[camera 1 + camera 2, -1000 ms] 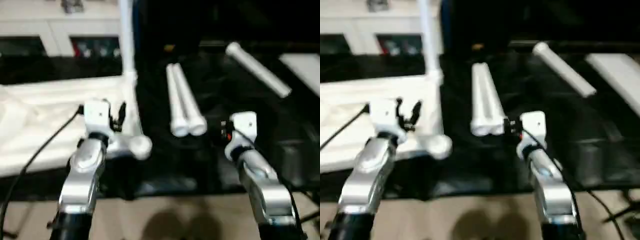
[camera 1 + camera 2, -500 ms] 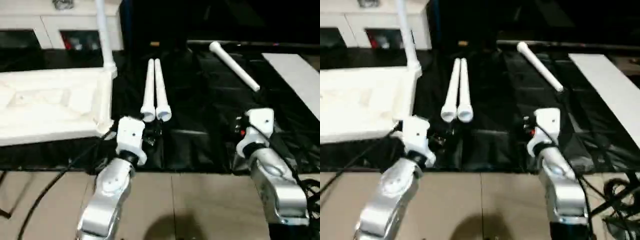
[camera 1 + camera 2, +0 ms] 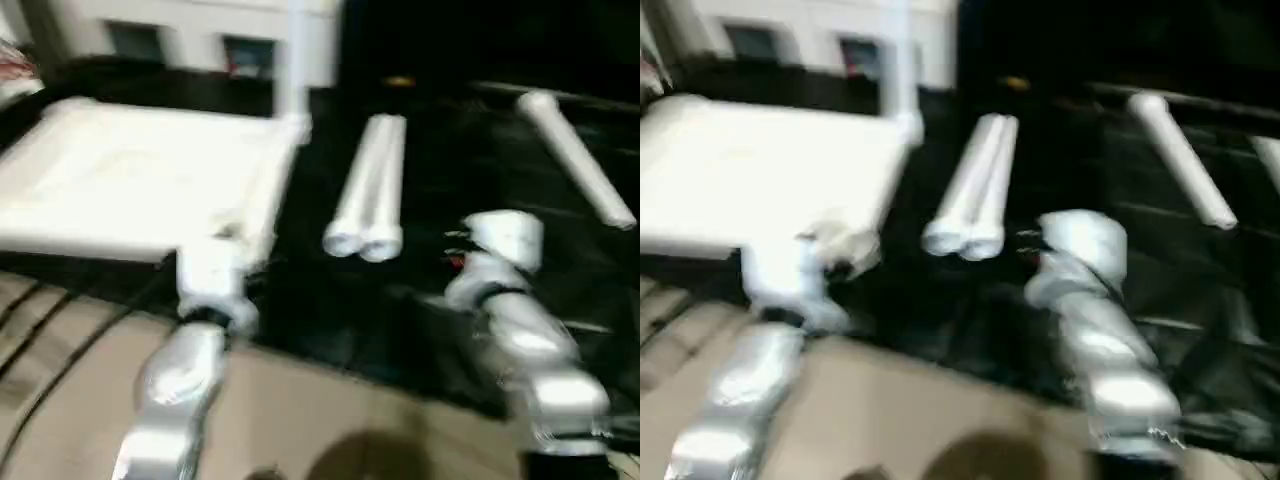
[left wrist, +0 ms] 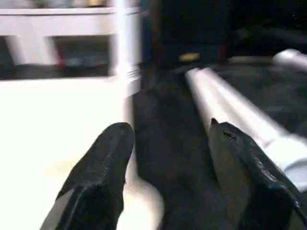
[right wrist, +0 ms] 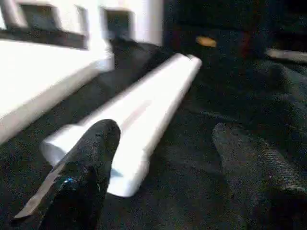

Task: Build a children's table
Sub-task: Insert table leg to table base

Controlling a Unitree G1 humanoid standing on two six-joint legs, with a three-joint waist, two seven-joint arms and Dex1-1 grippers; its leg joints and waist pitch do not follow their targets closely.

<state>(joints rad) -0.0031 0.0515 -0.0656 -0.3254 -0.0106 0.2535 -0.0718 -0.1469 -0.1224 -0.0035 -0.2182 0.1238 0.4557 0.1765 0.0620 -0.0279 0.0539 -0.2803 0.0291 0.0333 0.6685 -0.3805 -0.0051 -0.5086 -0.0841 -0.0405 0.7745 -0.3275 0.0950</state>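
Left tool (image 4: 165, 163) now off tabletop (image 3: 140, 180), empty

The black mat (image 3: 440, 170) has open lanes. Between the table top (image 3: 130, 180) on the left and the pair of legs (image 3: 368, 190) in the middle runs a narrow dark strip; the left gripper (image 4: 168, 158), its fingers apart and empty, looks along it. One upright leg (image 3: 296, 60) stands at the top's far right corner and leaves that strip open at the far end. Right of the pair there is wider free mat, where the open right gripper (image 5: 163, 163) is, up to the single leg (image 3: 578, 160) lying at the far right.
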